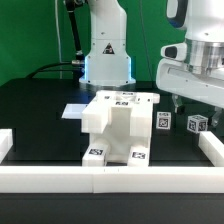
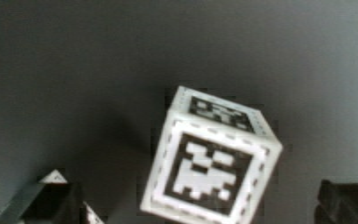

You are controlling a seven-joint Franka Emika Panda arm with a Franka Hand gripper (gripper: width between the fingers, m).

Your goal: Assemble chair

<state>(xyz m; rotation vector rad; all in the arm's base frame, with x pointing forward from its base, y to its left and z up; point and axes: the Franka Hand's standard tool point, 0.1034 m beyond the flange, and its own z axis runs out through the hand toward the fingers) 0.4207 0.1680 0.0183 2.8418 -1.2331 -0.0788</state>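
The partly built chair [image 1: 118, 125], chunky white blocks with black-and-white tags, stands at the table's middle near the front rail. Two small white tagged parts [image 1: 163, 121] [image 1: 197, 123] stand to the exterior view's right of it. My gripper [image 1: 192, 103] hangs low around the right-hand one of these two parts, open and holding nothing. In the wrist view a white tagged part [image 2: 211, 160] stands upright between my two dark fingertips [image 2: 55, 195]. The gripper [image 2: 197, 205] is spread wide, with a gap on each side of the part, touching nothing.
A white rail [image 1: 110, 178] runs along the front, with short white walls at the left [image 1: 5, 140] and right [image 1: 212, 150]. The marker board [image 1: 75, 110] lies flat behind the chair. The robot base [image 1: 108, 55] stands at the back on the black table.
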